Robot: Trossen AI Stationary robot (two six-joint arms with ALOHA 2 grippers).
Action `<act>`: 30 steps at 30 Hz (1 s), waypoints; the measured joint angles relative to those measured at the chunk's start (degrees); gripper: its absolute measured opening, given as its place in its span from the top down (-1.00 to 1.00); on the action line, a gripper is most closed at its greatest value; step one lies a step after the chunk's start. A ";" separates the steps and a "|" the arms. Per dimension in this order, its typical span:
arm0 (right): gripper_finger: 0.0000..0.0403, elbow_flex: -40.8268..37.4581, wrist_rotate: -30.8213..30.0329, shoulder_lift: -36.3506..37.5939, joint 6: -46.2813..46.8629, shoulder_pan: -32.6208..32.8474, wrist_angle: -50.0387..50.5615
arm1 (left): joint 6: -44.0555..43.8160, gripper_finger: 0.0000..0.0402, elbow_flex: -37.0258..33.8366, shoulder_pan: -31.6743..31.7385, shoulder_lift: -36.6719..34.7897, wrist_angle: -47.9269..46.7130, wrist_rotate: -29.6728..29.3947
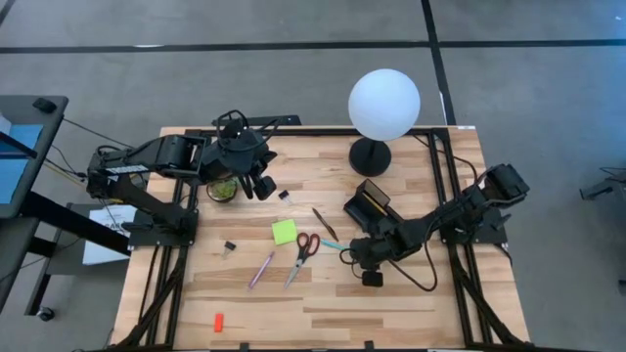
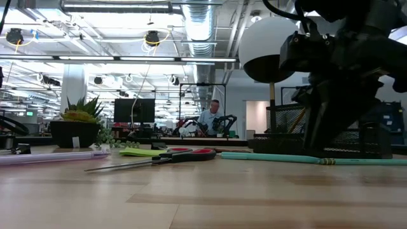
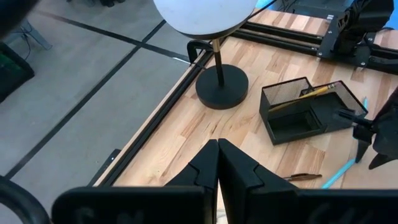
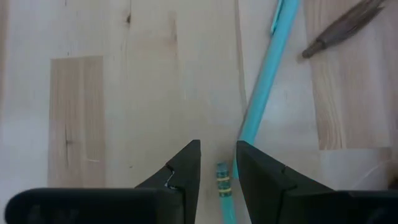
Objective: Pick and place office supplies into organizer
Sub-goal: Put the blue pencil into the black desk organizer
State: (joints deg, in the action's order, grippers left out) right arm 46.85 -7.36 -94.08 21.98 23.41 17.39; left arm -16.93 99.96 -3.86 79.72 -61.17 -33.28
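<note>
Only a pencil [image 3: 314,93] is seen in the organizer [image 3: 309,109]; the rest lies loose, the teal pen [image 4: 264,71] straddled by the part-open right gripper [image 4: 217,163], the left gripper [image 3: 217,163] closed.

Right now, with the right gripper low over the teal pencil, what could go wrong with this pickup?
The right gripper straddles only the teal pencil at its very end, so it could pivot or slip once lifted. The brown pen lies close beside the pencil and could be nudged. The organizer already holds a yellow pencil lying slantwise, which may block a clean drop.
</note>
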 joint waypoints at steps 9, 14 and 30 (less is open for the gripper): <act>0.52 -0.27 0.00 0.00 0.02 1.27 -0.15 | 0.00 1.00 0.00 0.00 0.00 -0.23 0.02; 0.52 -2.49 -0.02 0.00 0.05 1.66 -0.74 | -0.04 1.00 0.00 0.00 0.00 -1.43 0.00; 0.52 -2.38 1.91 -4.27 0.85 -2.14 -2.52 | -0.27 1.00 0.00 0.00 0.01 -1.53 0.53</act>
State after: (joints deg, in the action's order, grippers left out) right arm 44.47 -5.45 -98.36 22.83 21.27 14.86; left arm -17.20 99.96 -3.86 79.73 -62.70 -32.75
